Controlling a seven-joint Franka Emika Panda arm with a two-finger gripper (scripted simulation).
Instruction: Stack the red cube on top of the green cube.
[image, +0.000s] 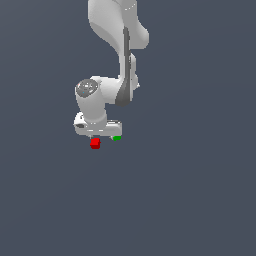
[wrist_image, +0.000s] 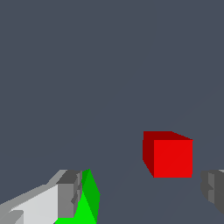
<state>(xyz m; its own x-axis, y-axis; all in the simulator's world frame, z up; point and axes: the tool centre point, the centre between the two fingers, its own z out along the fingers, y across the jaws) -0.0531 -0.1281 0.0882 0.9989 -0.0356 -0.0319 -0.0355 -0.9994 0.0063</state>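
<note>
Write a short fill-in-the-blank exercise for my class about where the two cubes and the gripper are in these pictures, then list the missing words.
1. In the wrist view, the cube lying between the two fingertips of the gripper is the ____ cube.
2. In the exterior view, the green cube lies to the ____ of the red one.
3. The red cube is ____ stacked on the green cube.
4. In the wrist view, the cube right beside one finger is ____.

Missing words: red; right; not; green

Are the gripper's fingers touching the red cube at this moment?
Apart. In the wrist view, the red cube sits between the open fingers with bare floor visible on both sides of it.
</note>
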